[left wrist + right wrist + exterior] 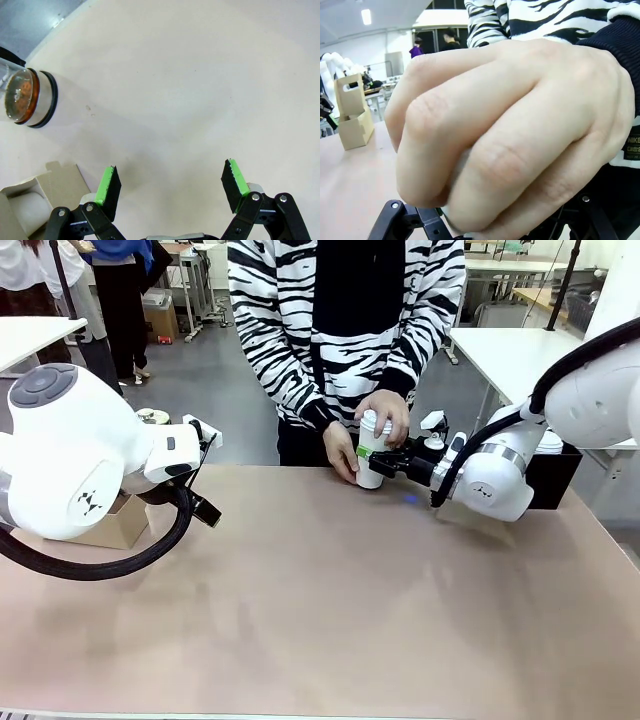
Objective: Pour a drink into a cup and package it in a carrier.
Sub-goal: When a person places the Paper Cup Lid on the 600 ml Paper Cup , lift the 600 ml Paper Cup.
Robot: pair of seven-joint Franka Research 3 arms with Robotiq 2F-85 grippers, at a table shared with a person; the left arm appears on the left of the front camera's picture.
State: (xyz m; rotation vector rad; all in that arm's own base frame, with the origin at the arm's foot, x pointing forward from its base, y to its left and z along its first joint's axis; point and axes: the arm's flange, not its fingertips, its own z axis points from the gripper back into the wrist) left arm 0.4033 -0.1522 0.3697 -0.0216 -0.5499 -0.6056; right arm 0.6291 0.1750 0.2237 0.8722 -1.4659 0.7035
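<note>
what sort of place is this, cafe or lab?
Probably a robotics lab or workshop, not a cafe: bare white worktables behind the person, a metal equipment stand on a grey floor, and a ceiling strip light.

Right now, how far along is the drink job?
Pouring is probably done: the pitcher stands untouched on the table. In hand: the right gripper is shut on the cup, and the person's hands hold it too, one on top. Still to do: the cup must go into the carrier near the open left gripper.
</note>
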